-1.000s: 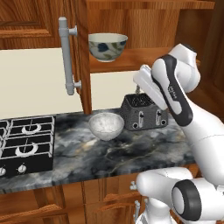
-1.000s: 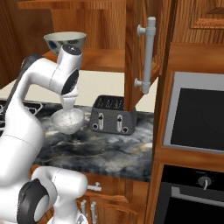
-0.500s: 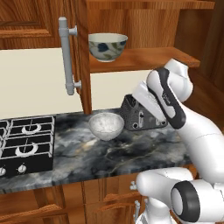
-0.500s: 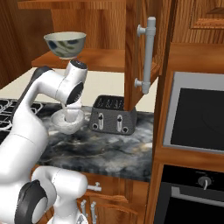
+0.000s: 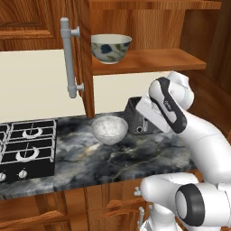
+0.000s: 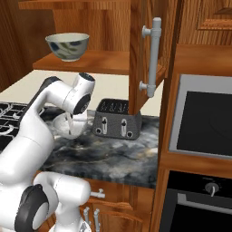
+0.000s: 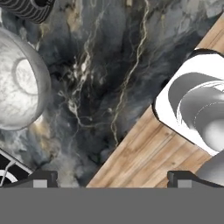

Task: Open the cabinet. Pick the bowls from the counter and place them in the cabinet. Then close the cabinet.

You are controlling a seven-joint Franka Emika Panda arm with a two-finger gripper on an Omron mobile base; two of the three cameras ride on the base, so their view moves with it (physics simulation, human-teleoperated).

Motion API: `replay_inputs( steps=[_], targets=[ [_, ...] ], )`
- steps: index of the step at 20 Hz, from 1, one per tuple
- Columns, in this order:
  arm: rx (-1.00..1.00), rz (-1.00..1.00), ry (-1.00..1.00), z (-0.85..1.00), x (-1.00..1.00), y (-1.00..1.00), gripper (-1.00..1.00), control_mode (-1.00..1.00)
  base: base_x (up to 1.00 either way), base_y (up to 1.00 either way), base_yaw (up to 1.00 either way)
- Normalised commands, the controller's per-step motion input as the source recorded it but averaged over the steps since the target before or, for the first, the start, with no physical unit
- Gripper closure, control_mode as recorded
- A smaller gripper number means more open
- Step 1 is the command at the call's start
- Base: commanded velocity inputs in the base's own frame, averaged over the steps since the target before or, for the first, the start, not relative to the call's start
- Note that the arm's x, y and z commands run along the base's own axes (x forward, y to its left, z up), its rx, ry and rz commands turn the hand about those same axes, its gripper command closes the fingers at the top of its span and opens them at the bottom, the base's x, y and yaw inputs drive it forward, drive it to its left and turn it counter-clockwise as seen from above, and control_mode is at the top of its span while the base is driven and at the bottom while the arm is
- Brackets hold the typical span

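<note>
The cabinet (image 5: 149,61) stands open, its door (image 5: 83,54) swung to the left with a silver bar handle (image 5: 67,58). One of the bowls, cream with a leaf pattern (image 5: 111,47), sits on the cabinet shelf. The other, speckled whitish-grey (image 5: 109,130), rests on the dark marble counter (image 5: 135,158). My gripper (image 6: 70,128) hangs low just beside this bowl, pointing down at the counter. In the hand view my gripper (image 7: 109,179) is open and empty, with the speckled bowl (image 7: 17,83) off to the left.
A black toaster (image 6: 117,120) stands on the counter right of the speckled bowl. The gas hob (image 5: 27,144) lies at the left. A built-in oven (image 6: 204,122) fills the right wall. The second open door (image 6: 138,54) hangs above the toaster.
The arm has lowered slightly toward the counter beside the speckled bowl. The jaws stayed open and empty. Both bowls kept their places.
</note>
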Motion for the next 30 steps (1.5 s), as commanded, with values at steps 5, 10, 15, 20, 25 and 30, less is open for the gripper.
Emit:
replay_inputs(
  steps=[5, 10, 15, 20, 25, 30],
  targets=[
    [0.00, 0.04, -0.01, -0.28, 0.07, 0.00, -1.00, -1.00, 0.00, 0.00, 0.00],
    [0.00, 0.13, -0.05, -0.20, 0.43, 0.00, -1.00, -1.00, 0.00, 0.00, 0.00],
    [0.00, 0.11, -0.02, -0.20, 0.36, 0.00, -1.00, -1.00, 0.00, 0.00, 0.00],
    [0.00, 0.03, -0.02, -0.20, 0.41, 0.00, -1.00, -1.00, 0.00, 0.00, 0.00],
    [0.00, 0.00, -0.09, -0.19, 0.13, 0.02, -1.00, -1.00, 0.00, 0.00, 0.00],
    [0.00, -0.01, -0.17, -0.21, 0.01, 0.17, -1.00, -1.00, 0.00, 0.00, 0.00]
  ],
)
